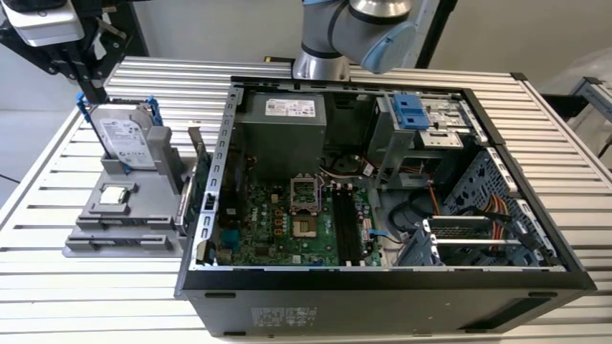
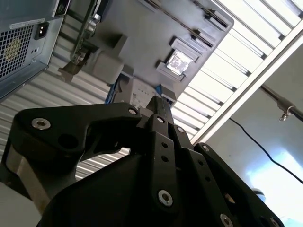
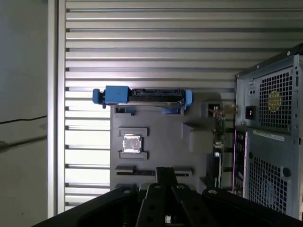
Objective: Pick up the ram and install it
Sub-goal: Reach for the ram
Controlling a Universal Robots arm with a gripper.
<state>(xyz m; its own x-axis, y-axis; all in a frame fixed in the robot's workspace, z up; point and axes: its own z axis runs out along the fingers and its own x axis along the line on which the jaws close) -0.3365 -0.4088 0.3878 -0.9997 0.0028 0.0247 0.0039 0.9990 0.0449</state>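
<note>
My gripper [image 3: 165, 171] hangs over the gray holder [image 1: 125, 242] at the exterior view's left, fingers pressed together on nothing (no gap at the tips in both wrist views). On the holder the hard drive [image 1: 125, 140] stands upright and the processor chip [image 1: 115, 194] lies flat. The ram [image 3: 220, 128] stands on edge in the long slots at the holder's front edge in the exterior view, untouched.
</note>
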